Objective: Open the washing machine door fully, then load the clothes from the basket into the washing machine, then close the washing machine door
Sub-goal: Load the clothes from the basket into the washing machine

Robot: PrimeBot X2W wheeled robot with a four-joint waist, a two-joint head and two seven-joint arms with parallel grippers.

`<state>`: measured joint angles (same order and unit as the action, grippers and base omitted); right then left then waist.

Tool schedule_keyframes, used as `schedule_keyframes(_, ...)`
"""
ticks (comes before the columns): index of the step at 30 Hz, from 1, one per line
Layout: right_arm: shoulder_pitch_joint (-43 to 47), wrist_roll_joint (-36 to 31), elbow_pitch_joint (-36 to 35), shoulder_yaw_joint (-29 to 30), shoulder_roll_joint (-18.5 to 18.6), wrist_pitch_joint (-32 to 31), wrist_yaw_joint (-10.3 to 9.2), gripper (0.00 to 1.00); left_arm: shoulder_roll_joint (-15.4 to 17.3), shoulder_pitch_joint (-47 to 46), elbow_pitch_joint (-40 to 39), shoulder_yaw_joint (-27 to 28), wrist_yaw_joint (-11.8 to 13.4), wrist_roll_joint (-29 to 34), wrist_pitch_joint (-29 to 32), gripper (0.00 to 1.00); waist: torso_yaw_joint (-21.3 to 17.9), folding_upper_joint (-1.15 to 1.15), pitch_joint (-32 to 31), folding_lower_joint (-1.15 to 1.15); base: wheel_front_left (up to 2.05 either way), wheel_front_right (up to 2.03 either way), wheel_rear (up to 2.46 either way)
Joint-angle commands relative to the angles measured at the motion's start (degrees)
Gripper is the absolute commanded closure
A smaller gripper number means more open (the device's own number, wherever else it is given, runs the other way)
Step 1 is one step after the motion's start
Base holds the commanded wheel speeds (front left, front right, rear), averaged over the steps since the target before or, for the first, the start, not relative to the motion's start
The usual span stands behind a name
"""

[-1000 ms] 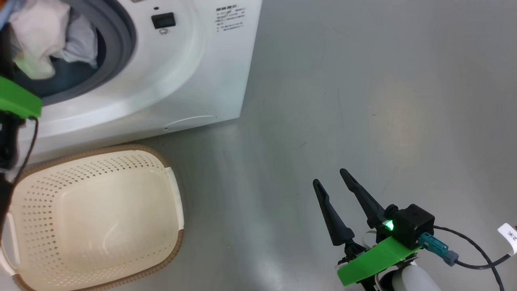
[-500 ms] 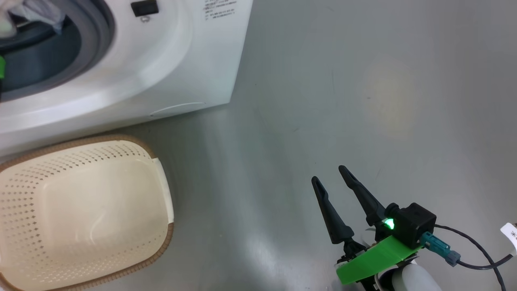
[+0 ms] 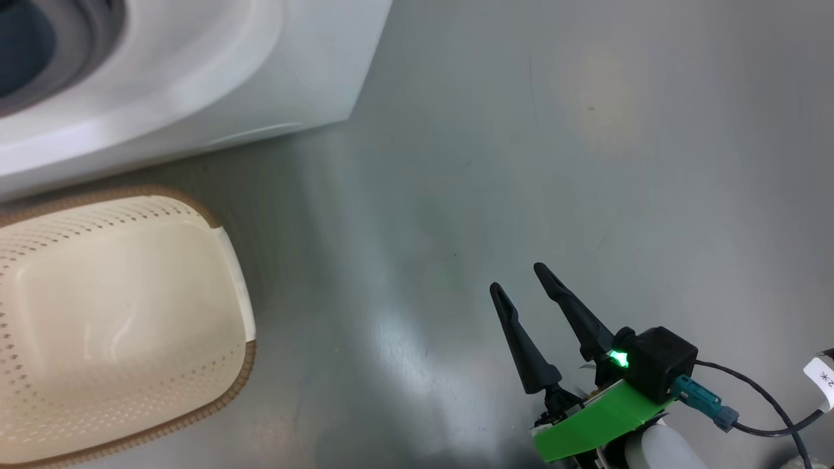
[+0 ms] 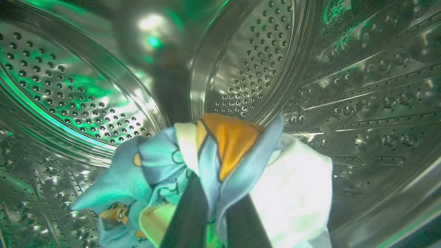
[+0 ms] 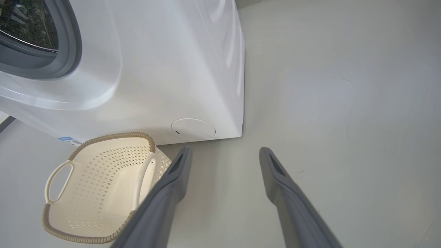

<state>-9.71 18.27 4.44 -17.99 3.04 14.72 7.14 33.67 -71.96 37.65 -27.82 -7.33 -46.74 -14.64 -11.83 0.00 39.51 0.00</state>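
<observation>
load | left gripper (image 4: 214,187) pinches clothes (image 4: 237,144) inside washing machine (image 4: 361,86), so I can drop them there | right gripper (image 3: 517,277) wide, parked outside it

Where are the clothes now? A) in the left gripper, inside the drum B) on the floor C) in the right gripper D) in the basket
A: the left gripper is shut on the clothes with the perforated drum all around; the right gripper is open, holding nothing.

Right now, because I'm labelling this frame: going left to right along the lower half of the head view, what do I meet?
basket → right gripper, jaws open → teal connector → white tag
</observation>
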Motion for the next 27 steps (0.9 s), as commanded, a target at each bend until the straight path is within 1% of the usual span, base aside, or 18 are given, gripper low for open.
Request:
schedule_keyframes(1, 0.49, 0.65, -1.44, -1.70, -0.16, 0.28, 0.35, 0.00, 3.93, -2.04, -1.66, 0.83, -0.15, 0.01, -0.35, 1.00, -0.87, 0.00, 2.39, 0.00, 0.00, 0.00, 0.00)
schedule_keyframes(6, 0.46, 0.95, -2.13, -2.54, -0.16, 0.28, 0.35, 0.00, 5.84, -4.79, -3.00, 0.10, -0.15, -1.85, -0.35, 1.00, -1.55, 0.00, 5.46, 0.00, 0.00, 0.00, 0.00)
schedule_keyframes(8, 0.34, 1.04, -2.44, -2.99, -0.16, 0.28, 0.35, 0.00, 6.72, -5.82, -4.17, 0.27, -0.15, -1.16, -0.35, 1.00, -1.96, 0.00, 6.21, 0.00, 0.00, 0.00, 0.00)
schedule_keyframes(10, 0.24, 1.08, -2.71, -3.47, -0.16, 0.28, 0.35, 0.00, 7.25, -6.92, -5.70, 1.83, -0.15, -0.08, -0.35, 1.00, -2.34, 0.00, 6.78, 0.00, 0.00, 0.00, 0.00)
schedule_keyframes(15, 0.42, 1.36, -2.89, -4.50, -0.16, 0.28, 0.35, 0.00, 7.77, -8.34, -9.84, 4.68, -0.15, 2.53, -0.36, 1.00, -3.21, 0.00, 7.43, 0.00, 0.00, 0.00, 0.00)
schedule_keyframes(18, 0.75, 1.45, -2.89, -4.75, -0.16, 0.28, 0.35, 0.00, 8.20, -8.69, -11.29, 5.02, -0.15, 3.36, -0.36, 1.00, -3.64, 0.00, 7.55, 0.00, 0.00, 0.00, 0.00)
schedule_keyframes(22, 0.98, 1.60, -3.11, -5.11, -0.16, 0.28, 0.35, 0.00, 8.55, -9.13, -12.49, 4.91, -0.15, 3.53, -0.36, 1.00, -4.13, 0.00, 7.85, 0.00, 0.00, 0.00, 0.00)
schedule_keyframes(27, 0.91, 1.88, -3.05, -5.50, -0.16, 0.28, 0.35, 0.00, 9.09, -8.42, -10.22, 2.35, -0.15, 2.62, -0.36, 1.00, -4.36, 0.00, 8.03, 0.00, 0.00, 0.00, 0.00)
